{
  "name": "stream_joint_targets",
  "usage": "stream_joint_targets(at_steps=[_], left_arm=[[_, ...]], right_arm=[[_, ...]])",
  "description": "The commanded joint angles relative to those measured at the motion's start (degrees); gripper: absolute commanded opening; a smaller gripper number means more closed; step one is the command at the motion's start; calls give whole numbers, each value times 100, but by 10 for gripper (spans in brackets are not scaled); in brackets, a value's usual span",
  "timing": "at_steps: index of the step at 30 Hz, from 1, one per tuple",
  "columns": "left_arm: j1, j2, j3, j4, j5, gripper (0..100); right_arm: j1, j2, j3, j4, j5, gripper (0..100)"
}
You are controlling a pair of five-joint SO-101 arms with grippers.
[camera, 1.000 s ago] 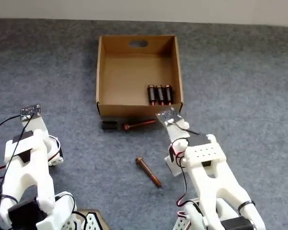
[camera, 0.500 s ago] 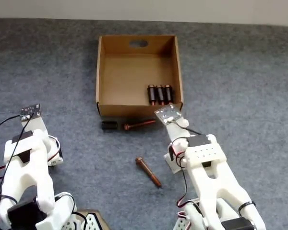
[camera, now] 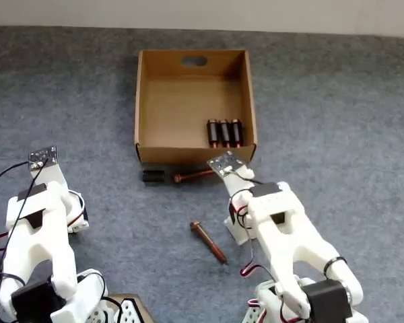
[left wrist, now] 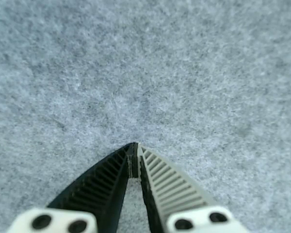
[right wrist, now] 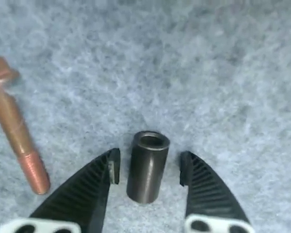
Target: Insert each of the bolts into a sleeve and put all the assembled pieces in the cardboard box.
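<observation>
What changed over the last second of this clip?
The right arm swung slightly to its left, in front of the cardboard box. Nothing was visibly gripped or released. Unmoved: the left arm, the bolt by the box, the bolt between the arms, the black sleeve, the three boxed pieces.

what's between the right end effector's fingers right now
A black sleeve lies between the fingers of the open right end effector, with a gap of carpet on each side, as the right wrist view shows.
</observation>
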Motion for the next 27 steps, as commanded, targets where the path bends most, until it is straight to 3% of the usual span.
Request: stream_joint_targets(at_steps=[1,3,11,14,20,24,27], left_arm=[[-110,13,-110,-70,62,8],[-110,13,-110,-70,62,8],[-110,13,-110,-70,62,8],[-84,22,-101,-70,62,9],[189,22,-92,-62,44,10],[286,22,-92,-70,35,11],[866,22,-101,-53,35,11]], right_arm=[[-40,-57,-154,-40,35,93],[-40,-295,-119,-13,26,0],[119,-2615,-470,1305,26,6],[224,-3758,-259,1121,-193,6],[233,-5288,1455,-84,-1468,6],[233,-5930,2105,-277,-1591,6],[242,-6325,2334,-268,-1591,6]])
